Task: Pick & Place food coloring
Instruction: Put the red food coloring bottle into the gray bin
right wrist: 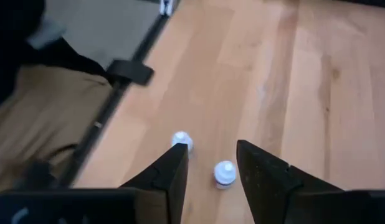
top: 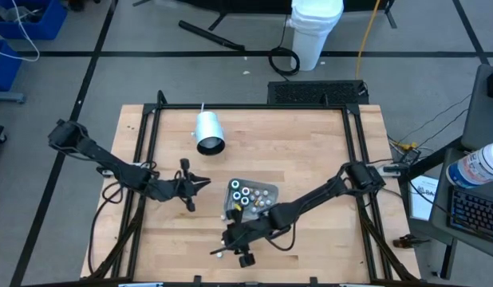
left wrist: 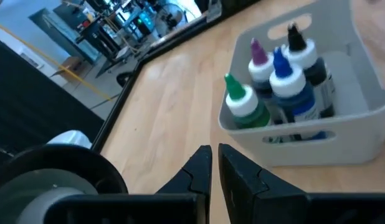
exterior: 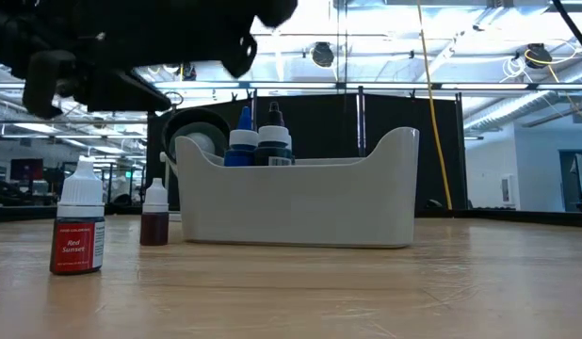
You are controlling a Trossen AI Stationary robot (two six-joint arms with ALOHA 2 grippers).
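Two small food coloring bottles with white caps stand upright on the wooden table left of the white tray (exterior: 300, 207): a red-labelled one (exterior: 79, 231) and a smaller one (exterior: 154, 215). My right gripper (right wrist: 211, 165) hovers open over them; one bottle's white cap (right wrist: 225, 174) shows between its fingers and the other (right wrist: 182, 140) just beyond one finger, both untouched. Several more bottles (left wrist: 276, 81), with green, purple, blue and black tops, stand in the tray (left wrist: 342, 134). My left gripper (left wrist: 214, 165) is shut on nothing, left of the tray.
A white cup (top: 208, 132) lies on its side beyond the tray and a little to the left, its mouth toward the tray (top: 270, 191). The table's dark frame rail (right wrist: 111, 93) runs close to the loose bottles. Bare wood lies to the right of the tray.
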